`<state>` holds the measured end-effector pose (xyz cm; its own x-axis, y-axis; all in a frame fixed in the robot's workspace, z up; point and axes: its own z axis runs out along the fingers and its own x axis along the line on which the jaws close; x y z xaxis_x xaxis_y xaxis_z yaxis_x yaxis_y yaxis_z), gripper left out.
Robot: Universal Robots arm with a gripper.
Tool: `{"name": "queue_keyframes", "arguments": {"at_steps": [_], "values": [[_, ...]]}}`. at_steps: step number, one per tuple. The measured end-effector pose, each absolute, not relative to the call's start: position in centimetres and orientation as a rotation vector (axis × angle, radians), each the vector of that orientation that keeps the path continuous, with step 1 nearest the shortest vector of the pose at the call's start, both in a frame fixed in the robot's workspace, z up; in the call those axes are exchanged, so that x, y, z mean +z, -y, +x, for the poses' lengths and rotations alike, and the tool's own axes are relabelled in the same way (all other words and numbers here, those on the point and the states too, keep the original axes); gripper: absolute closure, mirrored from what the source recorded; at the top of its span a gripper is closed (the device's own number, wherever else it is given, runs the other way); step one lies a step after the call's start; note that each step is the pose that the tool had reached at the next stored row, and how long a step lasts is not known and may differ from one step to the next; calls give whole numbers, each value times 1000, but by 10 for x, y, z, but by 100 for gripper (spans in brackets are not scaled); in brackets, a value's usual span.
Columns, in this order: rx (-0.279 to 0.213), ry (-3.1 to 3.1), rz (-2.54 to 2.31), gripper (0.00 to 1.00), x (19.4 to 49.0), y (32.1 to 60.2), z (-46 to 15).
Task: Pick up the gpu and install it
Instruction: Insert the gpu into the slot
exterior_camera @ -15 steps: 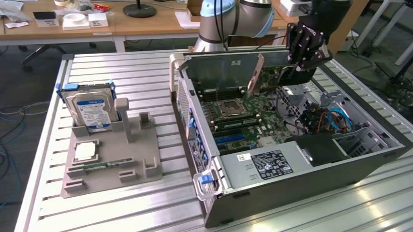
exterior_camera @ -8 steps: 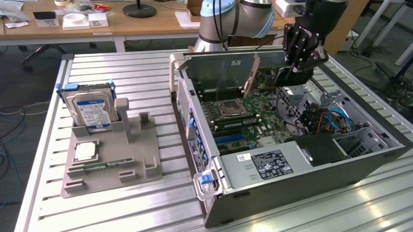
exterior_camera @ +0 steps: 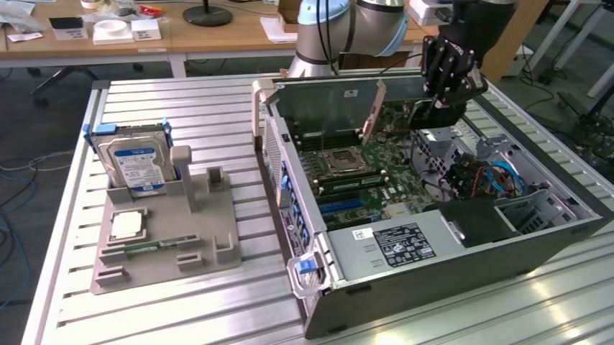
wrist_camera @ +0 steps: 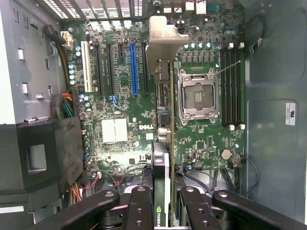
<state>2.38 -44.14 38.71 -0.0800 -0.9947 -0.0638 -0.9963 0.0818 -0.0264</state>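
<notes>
My gripper (exterior_camera: 429, 115) is shut on the gpu (exterior_camera: 384, 108), holding it on edge above the open computer case (exterior_camera: 441, 280). In the wrist view the gpu (wrist_camera: 162, 158) runs edge-on away from between my fingers (wrist_camera: 139, 211). Its black cooler faces one side, and its silver end bracket (wrist_camera: 163, 40) points toward the case's rear slot openings. The card hangs over the motherboard (wrist_camera: 120, 129), between the blue expansion slot (wrist_camera: 134, 67) and the empty CPU socket (wrist_camera: 198, 96). Whether its lower edge touches a slot is hidden.
A grey fixture (exterior_camera: 206, 237) at the exterior view's left holds a silver hard drive (exterior_camera: 134, 162), a processor chip (exterior_camera: 128, 224) and a small memory stick (exterior_camera: 154, 248). Cables and a drive cage (exterior_camera: 479, 176) fill the case's front end. Desks stand behind the slatted table.
</notes>
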Motion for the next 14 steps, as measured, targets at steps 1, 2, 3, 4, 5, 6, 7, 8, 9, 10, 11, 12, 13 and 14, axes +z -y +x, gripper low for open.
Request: {"name": "queue_keyframes", "arguments": {"at_steps": [1, 2, 3, 4, 5, 6, 7, 8, 9, 10, 11, 12, 13, 14], "values": [[37, -2262, -2085, 73, 387, 441, 24], [37, -2262, -2085, 73, 387, 441, 24], [37, -2262, -2085, 73, 387, 441, 24], [37, -2262, -2085, 73, 387, 441, 24], [37, -2262, -2085, 73, 387, 441, 24], [37, -2262, -2085, 73, 386, 441, 24], [37, -2262, -2085, 73, 385, 441, 24], [37, -2262, -2085, 73, 384, 441, 24], [37, -2262, -2085, 73, 383, 441, 24], [37, -2262, -2085, 73, 382, 441, 23], [37, -2262, -2085, 73, 380, 441, 23], [37, -2262, -2085, 73, 379, 441, 23], [37, -2262, -2085, 73, 378, 441, 23], [37, -2262, -2085, 73, 377, 441, 22]]}}
